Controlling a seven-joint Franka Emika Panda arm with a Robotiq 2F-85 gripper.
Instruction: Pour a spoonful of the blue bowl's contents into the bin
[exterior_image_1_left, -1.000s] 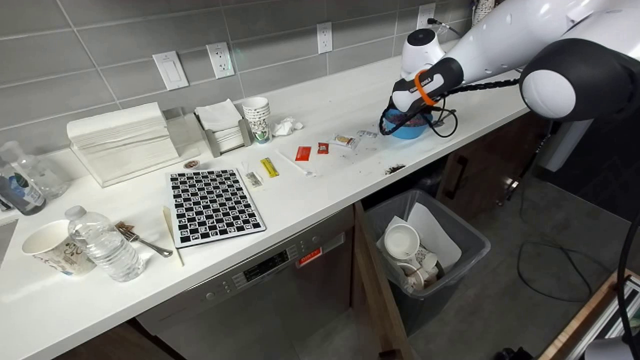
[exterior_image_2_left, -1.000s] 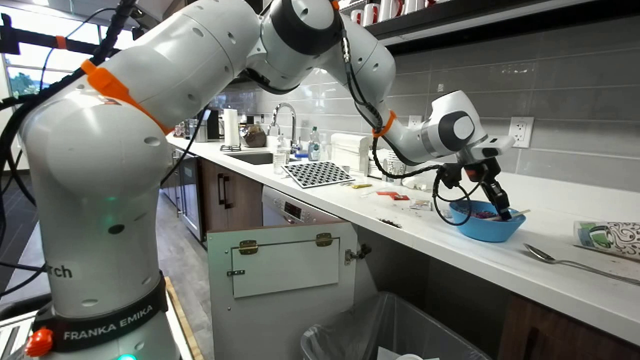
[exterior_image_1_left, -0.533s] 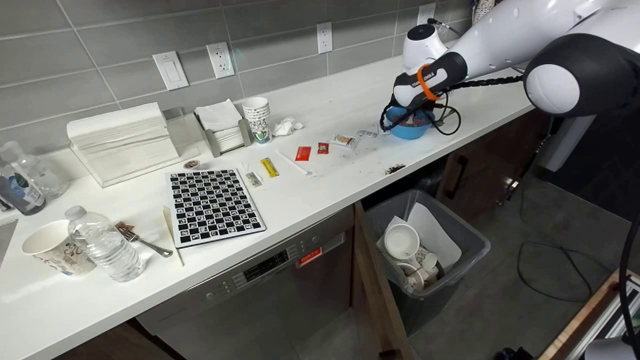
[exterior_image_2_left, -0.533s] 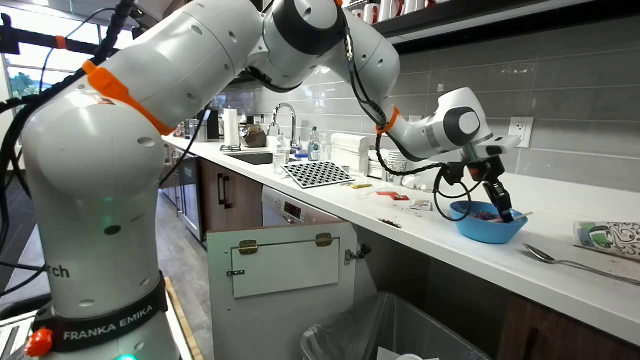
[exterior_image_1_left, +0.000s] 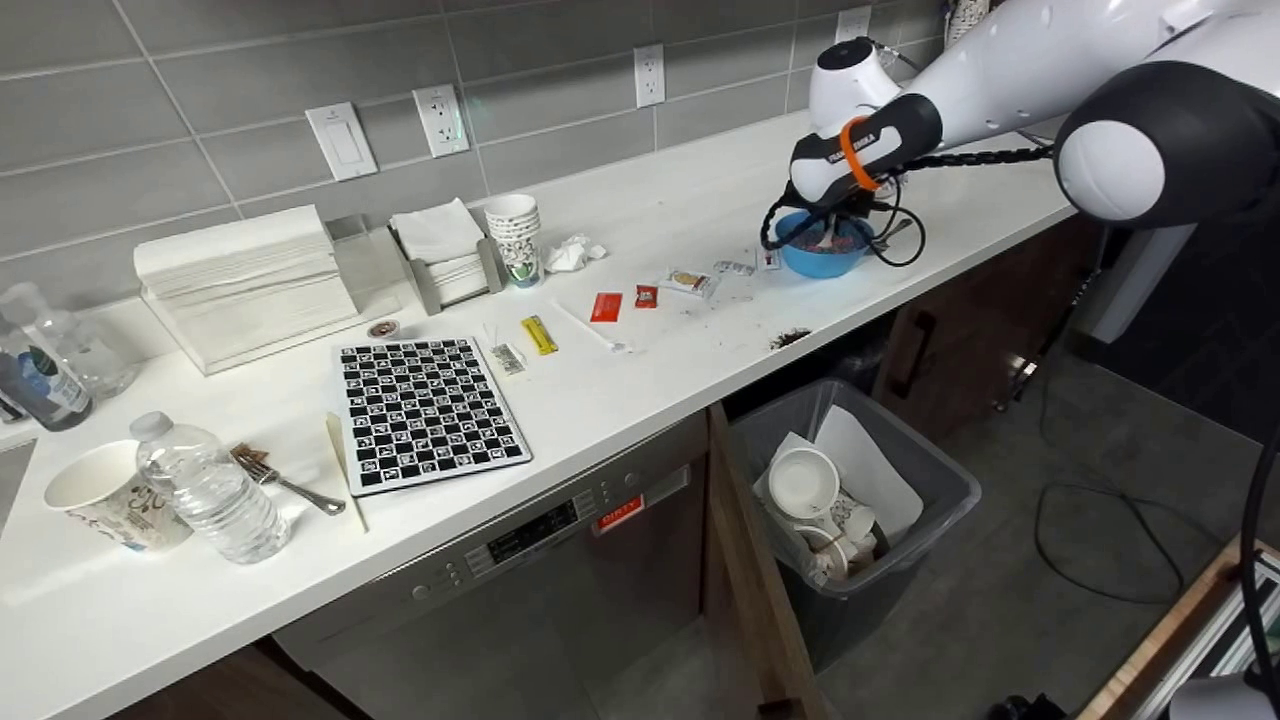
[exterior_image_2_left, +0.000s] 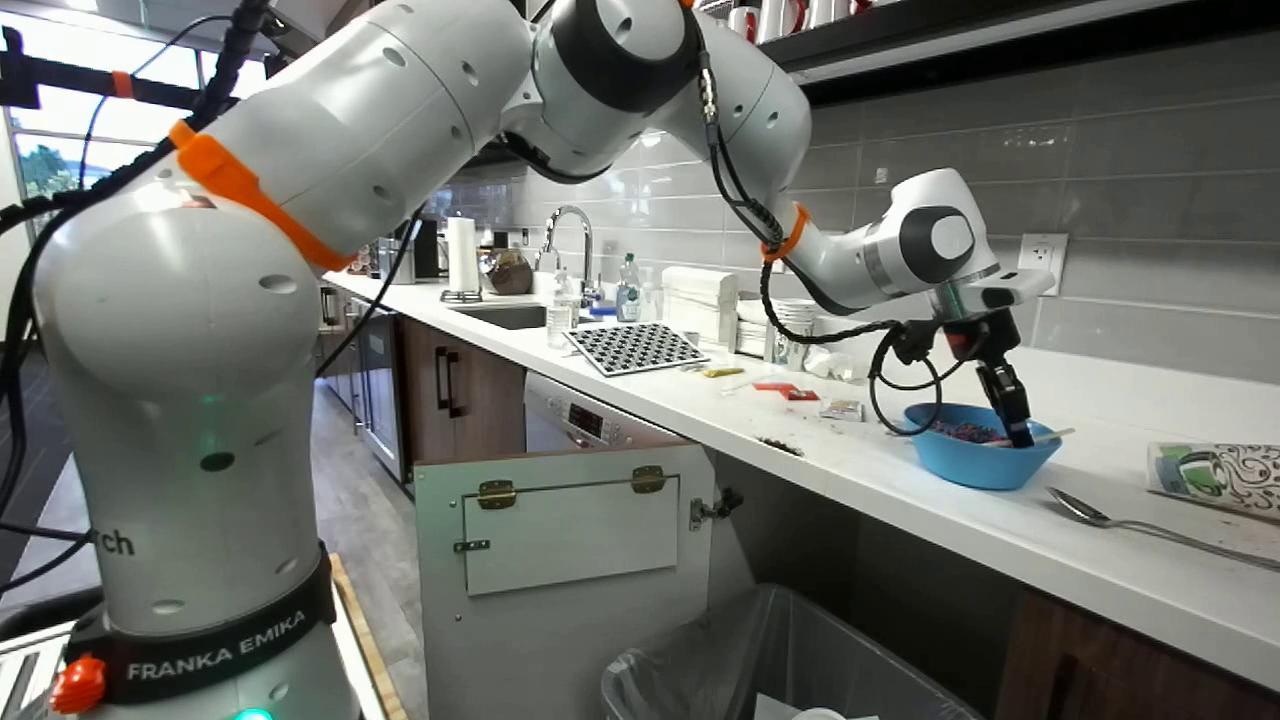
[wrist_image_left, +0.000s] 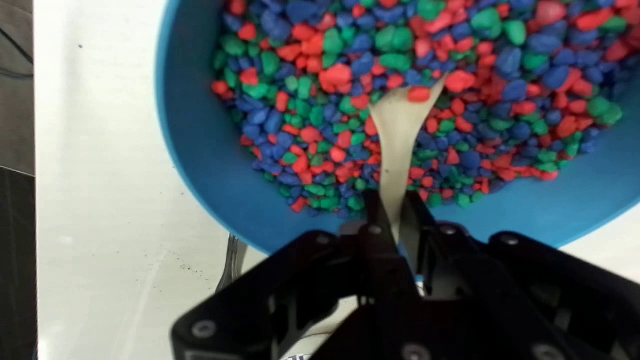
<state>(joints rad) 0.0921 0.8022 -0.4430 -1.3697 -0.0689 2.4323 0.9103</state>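
White counter (exterior_image_1_left: 680, 365), gripper (wrist_image_left: 392, 201) clamped on pale utensil (wrist_image_left: 397, 145), head partly hidden by pebbles (wrist_image_left: 320, 135) in blue bowl (exterior_image_2_left: 980, 467)

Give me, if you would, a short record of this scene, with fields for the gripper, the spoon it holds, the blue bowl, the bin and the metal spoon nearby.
Gripper: shut on the pale spoon
Pale spoon: wide end among red, blue and green pebbles
Blue bowl: upright on the counter, holding the pebbles
Bin: below counter level, white containers and a white sheet inside
Metal spoon: on the counter beside the blue bowl
Pour: not under way; pale spoon at the bowl
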